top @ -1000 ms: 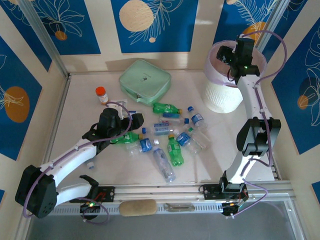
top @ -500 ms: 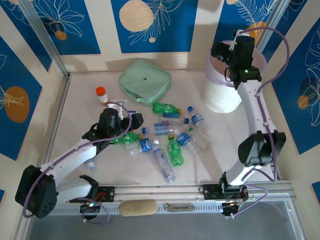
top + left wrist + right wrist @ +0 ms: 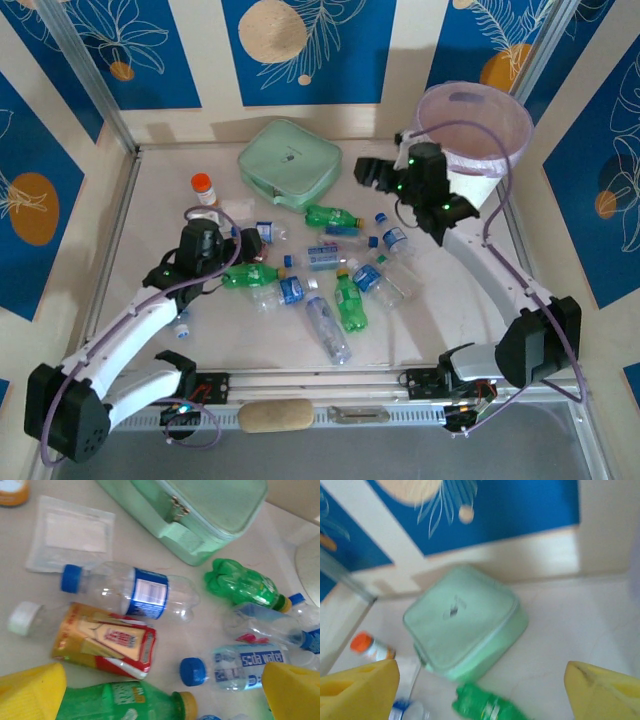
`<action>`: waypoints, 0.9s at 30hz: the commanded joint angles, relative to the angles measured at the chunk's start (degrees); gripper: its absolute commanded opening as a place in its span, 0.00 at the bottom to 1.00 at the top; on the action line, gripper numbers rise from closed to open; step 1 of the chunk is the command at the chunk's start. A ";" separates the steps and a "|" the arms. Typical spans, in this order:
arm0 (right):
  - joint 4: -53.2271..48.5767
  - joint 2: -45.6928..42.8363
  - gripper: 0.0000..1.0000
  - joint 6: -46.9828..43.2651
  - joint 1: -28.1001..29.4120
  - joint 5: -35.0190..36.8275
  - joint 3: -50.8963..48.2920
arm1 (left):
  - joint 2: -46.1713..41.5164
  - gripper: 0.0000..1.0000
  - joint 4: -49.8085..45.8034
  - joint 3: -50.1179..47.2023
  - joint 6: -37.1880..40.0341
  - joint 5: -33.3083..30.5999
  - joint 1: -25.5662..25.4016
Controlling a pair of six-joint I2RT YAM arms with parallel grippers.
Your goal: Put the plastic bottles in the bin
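Top view: small clear and green plastic bottles lie scattered mid-table. The white cylindrical bin, lined with a pale lilac bag, stands at the far right corner. My left hand hangs at the pile's left side. My right hand is near the far edge.

Left wrist: left hand released, fingers wide over a green bottle.

Right wrist: right hand released, empty, facing the flat mint-green zip pouch.

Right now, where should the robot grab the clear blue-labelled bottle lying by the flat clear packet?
Best bet: the labelled middle of the clear bottle, from straight above. It lies flat on its side on the table, cap to the left in the left wrist view, so a grip across the round body should hold; the cap end is narrower and likelier to slip.
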 commanded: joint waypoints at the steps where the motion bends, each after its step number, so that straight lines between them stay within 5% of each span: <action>1: 2.81 -0.14 0.87 4.57 3.37 -0.32 -3.09 | -2.83 1.00 -10.48 1.42 -0.24 -4.24 1.72; 16: 1.83 6.98 0.98 8.25 10.10 -0.35 -5.59 | -9.63 1.00 -24.84 -2.43 -6.13 -16.34 13.22; 27: 2.21 8.54 0.99 10.50 10.20 0.27 -5.92 | -10.15 1.00 -26.94 -9.05 -14.17 -12.15 21.03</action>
